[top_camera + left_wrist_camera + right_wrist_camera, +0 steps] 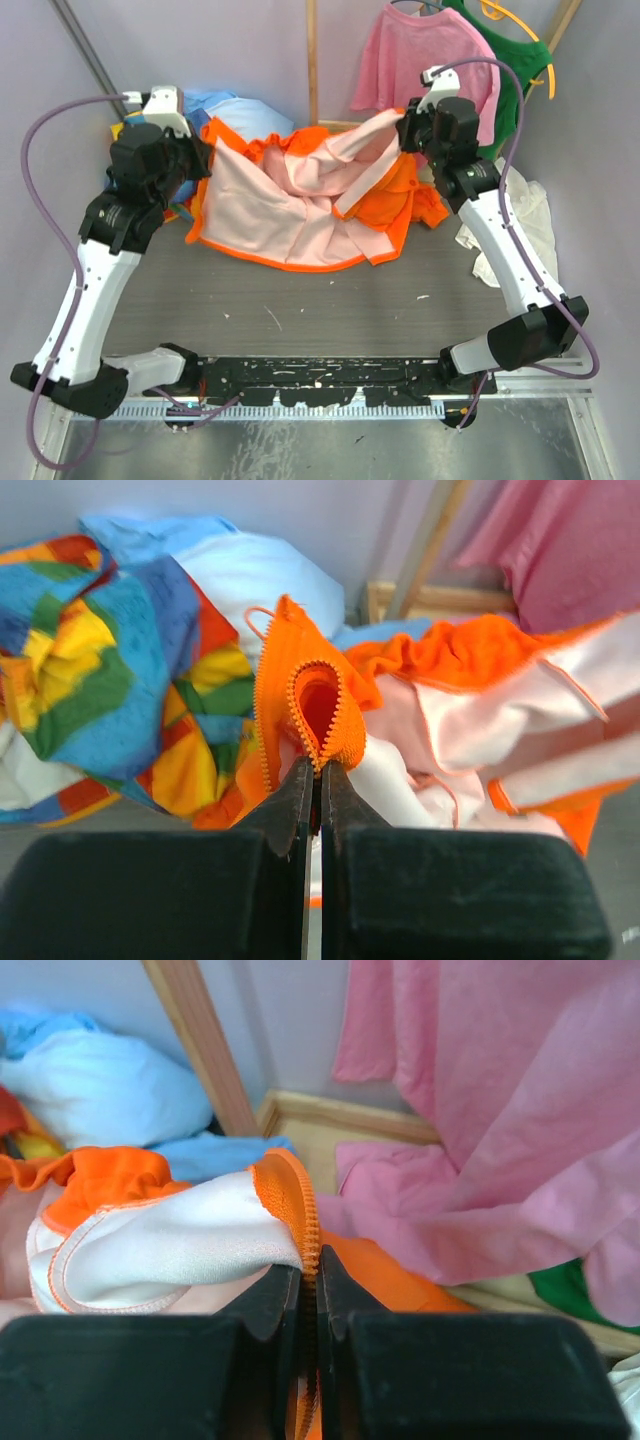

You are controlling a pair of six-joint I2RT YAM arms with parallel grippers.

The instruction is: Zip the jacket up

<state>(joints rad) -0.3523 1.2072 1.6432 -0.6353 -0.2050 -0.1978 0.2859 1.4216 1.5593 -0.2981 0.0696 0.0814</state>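
The orange jacket (300, 200) lies open at the back of the table, pale pink lining up. My left gripper (203, 150) is shut on the jacket's left zipper edge; in the left wrist view (318, 768) the orange zipper tape (318, 705) loops up out of the closed jaws. My right gripper (405, 128) is shut on the other front edge and holds it lifted off the table; in the right wrist view (310, 1265) the orange zipper teeth (303, 1210) run down between the jaws, with white lining (160, 1245) to the left.
A multicoloured patchwork garment (110, 670) and a light blue cloth (235, 108) lie behind the left gripper. A pink T-shirt (420, 55) and a green garment (515, 70) hang at the back right. A white cloth (530, 225) lies at the right. A wooden frame (200, 1045) stands behind.
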